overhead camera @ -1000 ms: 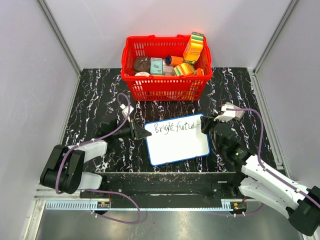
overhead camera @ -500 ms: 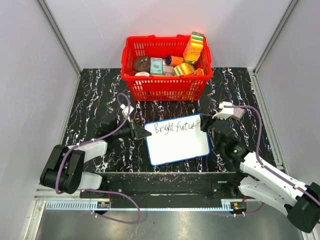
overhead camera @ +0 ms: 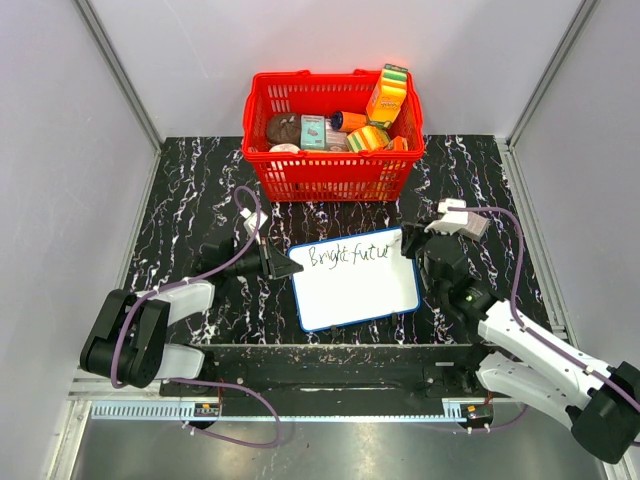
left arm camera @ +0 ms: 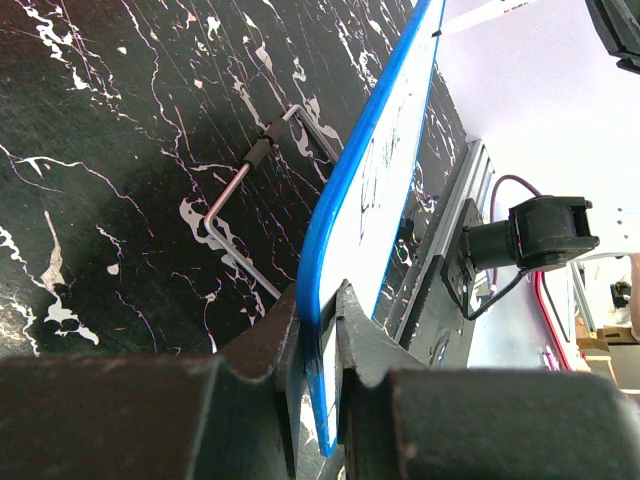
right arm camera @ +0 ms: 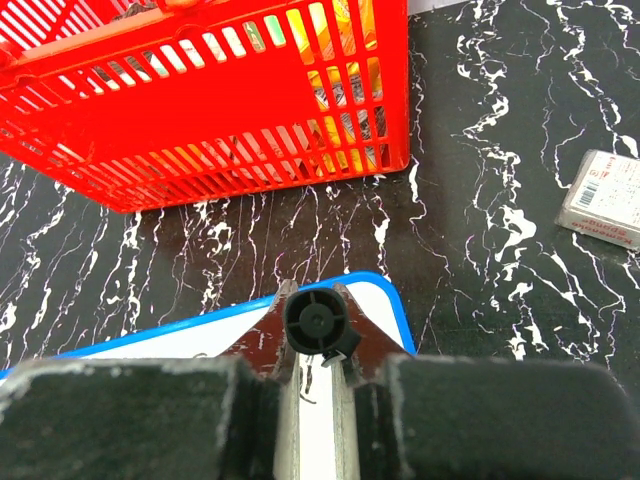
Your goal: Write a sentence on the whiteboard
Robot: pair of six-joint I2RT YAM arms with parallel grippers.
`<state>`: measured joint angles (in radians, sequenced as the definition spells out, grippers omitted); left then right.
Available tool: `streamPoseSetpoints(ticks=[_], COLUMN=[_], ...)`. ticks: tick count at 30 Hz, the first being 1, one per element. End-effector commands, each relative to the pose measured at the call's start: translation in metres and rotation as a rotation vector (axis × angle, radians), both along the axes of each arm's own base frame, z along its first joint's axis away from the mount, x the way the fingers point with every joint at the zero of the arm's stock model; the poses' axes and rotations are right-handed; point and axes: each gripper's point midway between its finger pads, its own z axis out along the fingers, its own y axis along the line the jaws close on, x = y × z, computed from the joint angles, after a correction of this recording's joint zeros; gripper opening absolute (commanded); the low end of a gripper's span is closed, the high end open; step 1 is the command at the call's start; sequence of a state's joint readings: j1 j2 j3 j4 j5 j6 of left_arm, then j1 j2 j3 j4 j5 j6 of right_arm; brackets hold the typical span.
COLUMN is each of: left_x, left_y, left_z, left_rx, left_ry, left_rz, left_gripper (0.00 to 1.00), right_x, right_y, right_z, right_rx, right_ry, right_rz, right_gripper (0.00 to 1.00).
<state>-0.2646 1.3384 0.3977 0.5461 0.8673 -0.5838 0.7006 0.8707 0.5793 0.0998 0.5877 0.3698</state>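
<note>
Black marble-look worktop [overhead camera: 190, 190], white veining, matte. Boxed in on three sides by plain pale grey panels: left wall [overhead camera: 60, 200], back wall [overhead camera: 320, 40], right wall [overhead camera: 600, 150]. Aluminium profile [overhead camera: 120, 75] running down to the far-left corner, matching second profile [overhead camera: 545, 78] to the far-right corner. Silver slotted rail [overhead camera: 330, 410] along the near edge, brushed grey metal sheet [overhead camera: 350, 455] below it. Even, diffuse lighting, soft shadows only.

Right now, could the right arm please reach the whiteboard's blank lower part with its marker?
Probably yes: the right gripper holds the marker over the far right corner of the whiteboard, nothing lies on its lower part, and the left gripper clamps only its left edge.
</note>
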Motion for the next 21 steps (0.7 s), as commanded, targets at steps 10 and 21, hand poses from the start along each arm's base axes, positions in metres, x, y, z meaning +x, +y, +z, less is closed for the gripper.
streamPoseSetpoints(ticks=[10,21], left_x=[0.019,0.02], left_y=[0.012,0.013], left_z=[-0.022,-0.021], left_rx=[0.111,0.112], left_ry=[-0.057,-0.057], left_rz=[0.079,0.082], left_gripper=[0.0,0.0], right_x=[0.005,-0.007], right_y=[-0.016,-0.021], right_z=[0.007,-0.001], right_rx=[-0.004,0.019], right_ry=[-0.018,0.002], right_rz=[-0.063,-0.055], right_gripper=[0.0,0.0])
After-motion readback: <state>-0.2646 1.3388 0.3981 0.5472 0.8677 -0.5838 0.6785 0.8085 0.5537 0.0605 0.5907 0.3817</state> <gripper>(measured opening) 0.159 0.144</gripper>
